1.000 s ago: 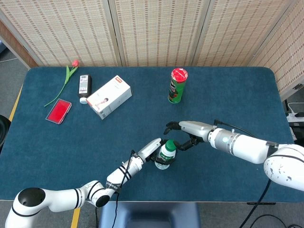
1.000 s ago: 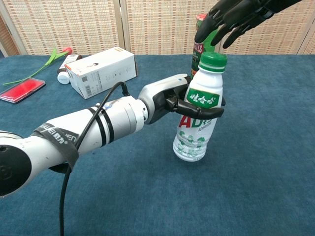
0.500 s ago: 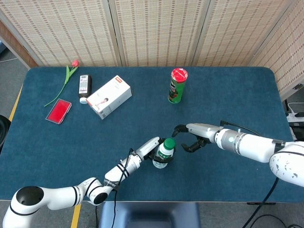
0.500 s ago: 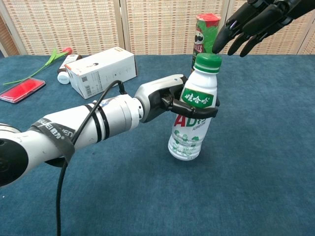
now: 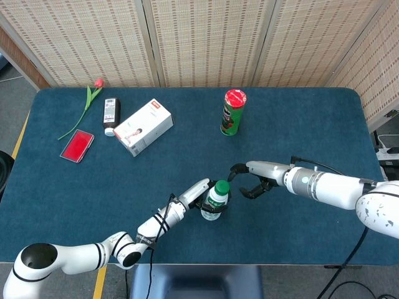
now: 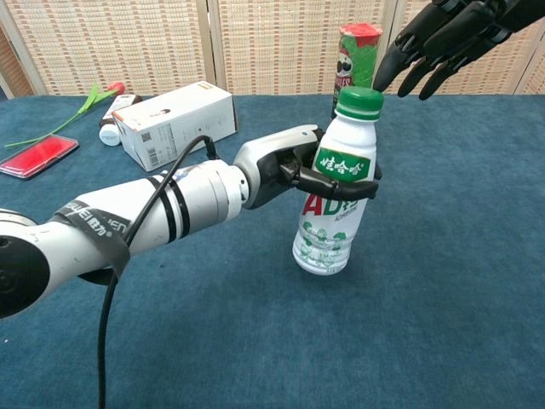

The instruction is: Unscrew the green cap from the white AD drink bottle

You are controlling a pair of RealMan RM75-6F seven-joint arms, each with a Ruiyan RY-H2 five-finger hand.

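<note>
The white AD drink bottle [image 6: 333,201] is held up at a tilt near the table's front edge, green cap [image 6: 359,100] on. The left hand [image 6: 289,170] is gripping its middle, hiding part of the label. The right hand [image 6: 443,38] is hovering just beside the cap, fingers spread, partly cut off.

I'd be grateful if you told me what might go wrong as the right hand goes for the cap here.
1. The right hand hovers open, up and to the side of the green cap; it may close off-centre and slip off.
2. The bottle leans, held by the left hand at its label; a push on the cap could tip it further.
</note>
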